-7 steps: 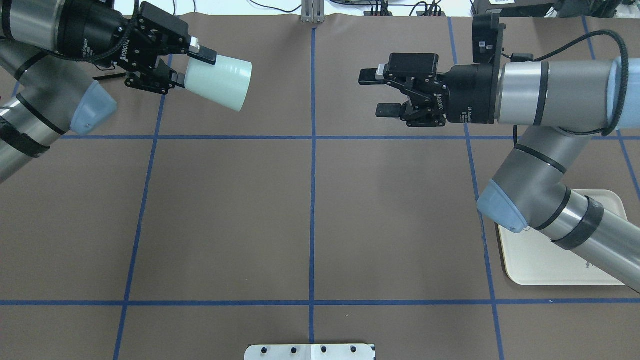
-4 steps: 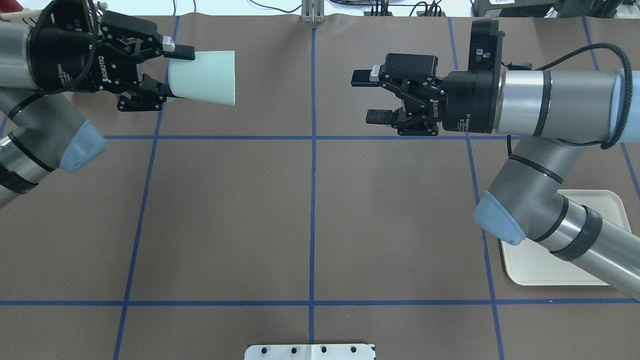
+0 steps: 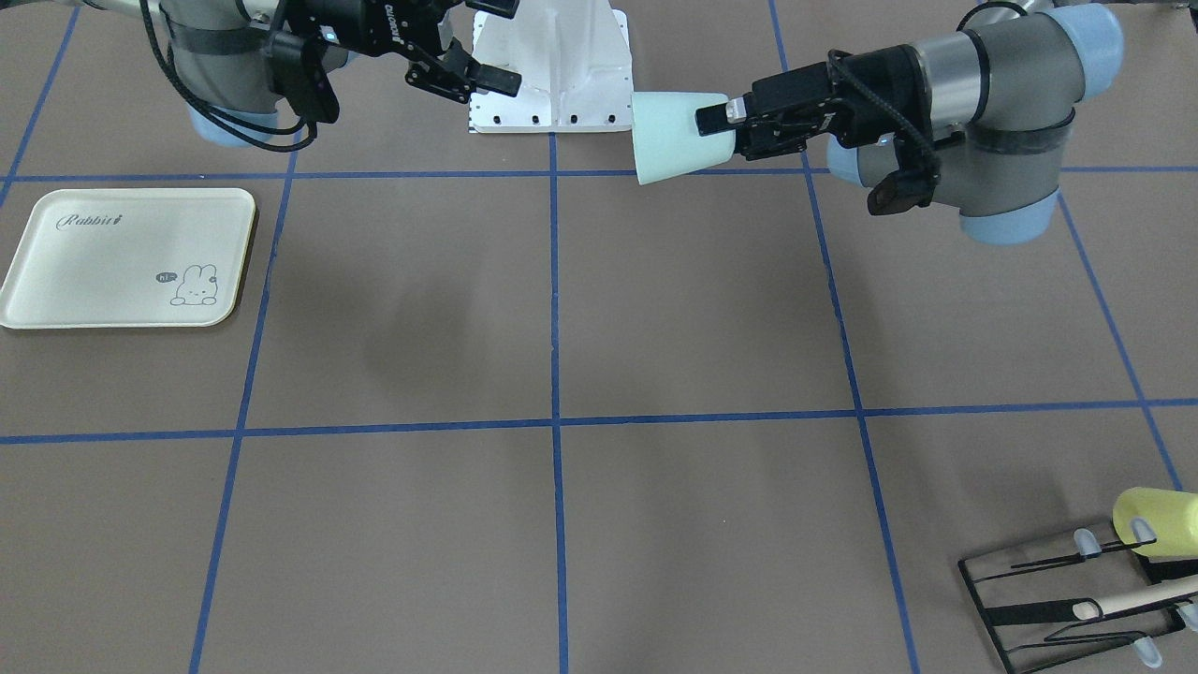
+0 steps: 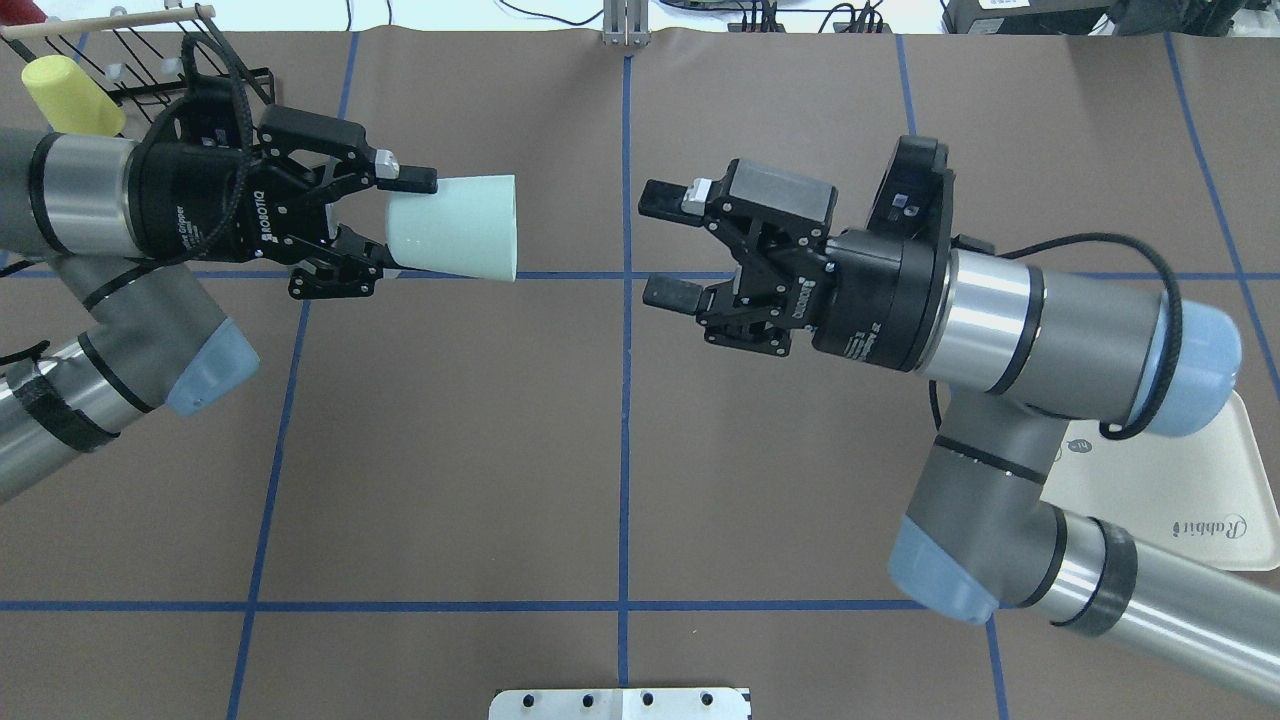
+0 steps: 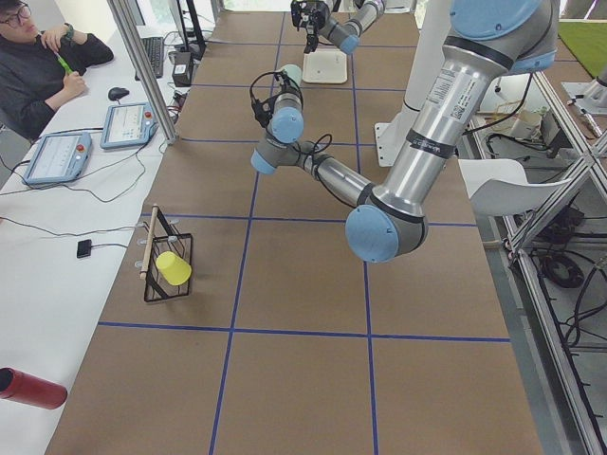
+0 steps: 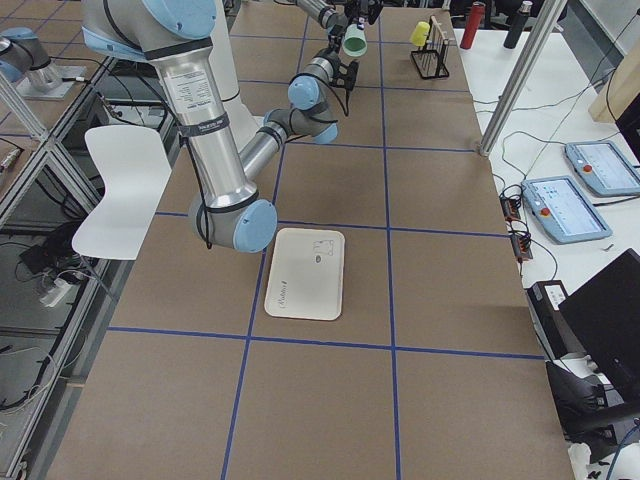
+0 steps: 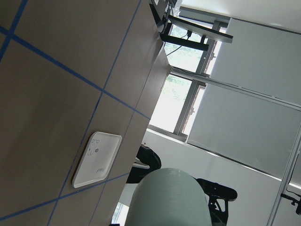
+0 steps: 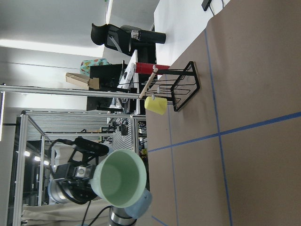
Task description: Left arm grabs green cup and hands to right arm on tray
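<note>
Holding green cup (image 4: pixel 455 228) by base above tabletop (image 4: pixel 450 450), left gripper (image 4: pixel 395 222) clamped, mouth facing right gripper (image 4: pixel 664 246): spread wide, near, not touching. Grab done; handover and placing on tray (image 3: pixel 94 253) remain.

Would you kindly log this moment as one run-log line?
left gripper: shut on green cup | right gripper: open, apart from cup | tray: without cup

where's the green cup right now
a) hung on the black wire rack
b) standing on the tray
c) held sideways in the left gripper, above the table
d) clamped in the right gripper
C: the green cup lies sideways with its base end in the left gripper, its mouth toward the open right gripper, which is apart from it.
</note>
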